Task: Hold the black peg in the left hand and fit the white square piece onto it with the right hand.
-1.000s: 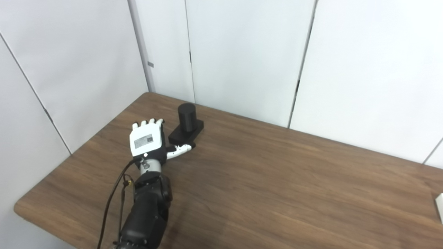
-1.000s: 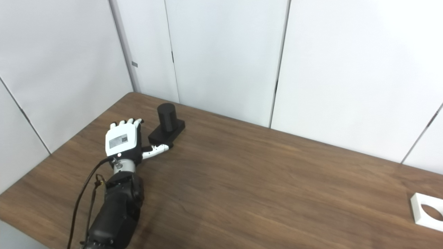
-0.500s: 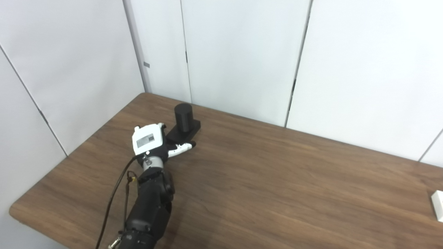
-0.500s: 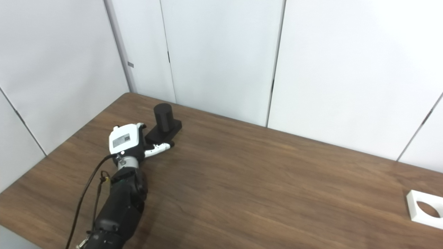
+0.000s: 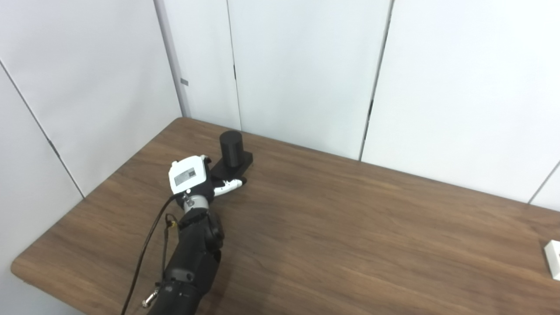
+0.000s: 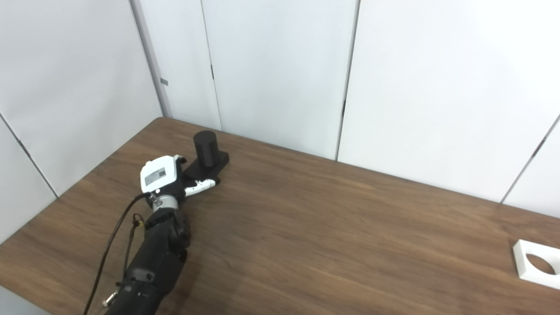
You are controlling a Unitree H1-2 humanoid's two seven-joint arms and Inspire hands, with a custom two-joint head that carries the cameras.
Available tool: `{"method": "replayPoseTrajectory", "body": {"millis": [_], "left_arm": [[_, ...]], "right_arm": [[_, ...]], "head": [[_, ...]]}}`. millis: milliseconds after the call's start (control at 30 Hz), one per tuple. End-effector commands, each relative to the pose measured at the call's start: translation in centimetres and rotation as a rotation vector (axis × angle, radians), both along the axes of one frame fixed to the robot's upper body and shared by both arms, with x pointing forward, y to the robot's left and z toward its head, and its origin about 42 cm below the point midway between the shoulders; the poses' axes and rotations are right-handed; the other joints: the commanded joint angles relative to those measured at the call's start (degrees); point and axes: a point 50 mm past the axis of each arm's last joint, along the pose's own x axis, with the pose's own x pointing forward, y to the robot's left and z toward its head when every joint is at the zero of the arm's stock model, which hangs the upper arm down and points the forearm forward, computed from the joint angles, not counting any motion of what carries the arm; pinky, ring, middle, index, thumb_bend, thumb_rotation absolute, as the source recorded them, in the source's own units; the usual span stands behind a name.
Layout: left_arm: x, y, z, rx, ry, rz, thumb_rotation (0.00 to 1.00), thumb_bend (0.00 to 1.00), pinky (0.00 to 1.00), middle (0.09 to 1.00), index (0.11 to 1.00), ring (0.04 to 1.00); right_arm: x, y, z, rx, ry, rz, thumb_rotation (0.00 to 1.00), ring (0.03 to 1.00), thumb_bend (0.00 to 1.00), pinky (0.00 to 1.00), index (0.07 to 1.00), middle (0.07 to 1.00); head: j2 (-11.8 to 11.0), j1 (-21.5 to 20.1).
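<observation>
A dark wood-grain surface (image 5: 350, 227) with a rounded corner at 8 o'clock is enclosed by plain white wall panels (image 5: 302, 70), divided by thin dark seams from 9 to 3 o'clock. Even, soft light is cast.

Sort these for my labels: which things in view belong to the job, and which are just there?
Job: peg; white piece; left hand, at the peg's base.
Just there: table; wall panels. Nothing else is lying about.

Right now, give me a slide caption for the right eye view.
Left hand reaches the black peg on its base; white square piece waits far right.
</observation>
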Motion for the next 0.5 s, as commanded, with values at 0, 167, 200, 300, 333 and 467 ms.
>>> {"method": "replayPoseTrajectory", "body": {"millis": [0, 167, 200, 300, 333, 467], "left_arm": [[1.90, -0.04, 3.15, 0.062, -0.103, 0.005, 0.70, 0.93, 0.96, 0.828, 0.769, 0.866], [2.37, -0.34, 3.12, 0.058, -0.099, 0.011, 0.66, 0.94, 0.97, 0.832, 0.770, 0.870], [2.41, -0.39, 3.12, 0.059, -0.098, 0.012, 0.66, 0.94, 0.97, 0.832, 0.769, 0.868], [2.54, -0.41, 3.08, 0.059, -0.091, 0.018, 0.65, 0.93, 0.96, 0.832, 0.759, 0.862], [2.56, -0.40, 3.05, 0.055, -0.093, 0.020, 0.64, 0.93, 0.96, 0.831, 0.753, 0.860], [2.50, -0.29, 2.92, 0.042, -0.106, 0.019, 0.57, 0.90, 0.94, 0.814, 0.705, 0.848]], "right_arm": [[-0.12, 0.76, 1.15, 0.021, -0.055, -0.008, 1.00, 0.895, 0.63, 0.92, 0.864, 0.873], [-0.17, 0.71, 1.04, 0.012, -0.054, -0.011, 1.00, 0.898, 0.63, 0.90, 0.874, 0.885], [-0.18, 0.73, 1.07, 0.011, -0.053, -0.011, 1.00, 0.901, 0.63, 0.92, 0.876, 0.886], [-0.20, 0.79, 1.15, 0.015, -0.054, -0.011, 1.00, 0.902, 0.62, 0.94, 0.879, 0.883], [-0.20, 0.80, 1.16, 0.018, -0.056, -0.011, 1.00, 0.899, 0.62, 0.93, 0.877, 0.882], [-0.21, 0.78, 1.14, 0.021, -0.057, -0.007, 1.00, 0.904, 0.62, 0.94, 0.880, 0.887]], "head": [[0.05, -0.01], [0.05, -0.01], [0.05, -0.01], [0.13, 0.01], [0.13, 0.01], [0.13, 0.01]]}}
